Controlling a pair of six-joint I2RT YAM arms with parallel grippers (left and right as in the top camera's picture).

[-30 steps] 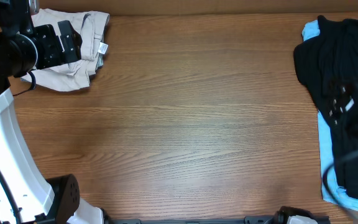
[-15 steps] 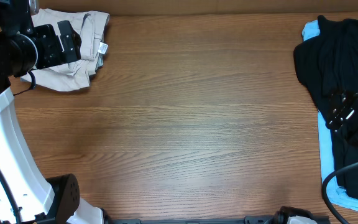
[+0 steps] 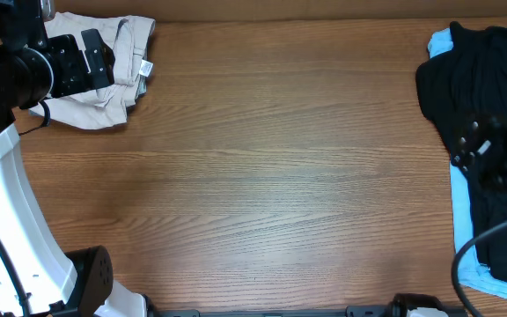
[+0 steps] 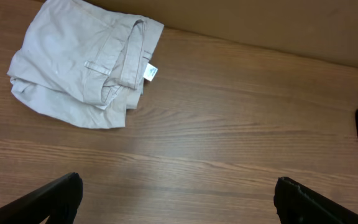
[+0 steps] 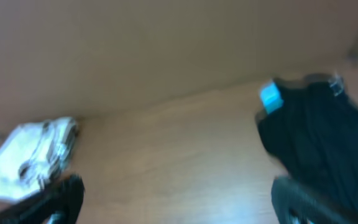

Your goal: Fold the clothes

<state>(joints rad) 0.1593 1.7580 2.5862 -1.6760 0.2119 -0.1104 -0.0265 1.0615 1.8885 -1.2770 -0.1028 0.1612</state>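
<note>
The beige khaki shorts [image 3: 117, 53] lie crumpled at the table's far left corner, with a small white tag; the left wrist view shows them too [image 4: 79, 68]. A black garment [image 3: 473, 79] lies on a pale-blue one [image 3: 459, 189] at the right edge, and both show blurred in the right wrist view [image 5: 322, 137]. My left gripper [image 4: 176, 196] is open and empty, held above the table beside the shorts. My right gripper [image 5: 173, 193] is open and empty over the black garment; the right wrist view is blurred by motion.
A brown cardboard wall [image 4: 278, 25] runs along the table's far edge. The wooden table [image 3: 271, 176] spans the middle between the two piles. The left arm's white link [image 3: 7, 211] stands at the left side.
The right arm has moved over the black garment, shifting toward the far side of the table. The left arm and the khaki shorts have not moved.
</note>
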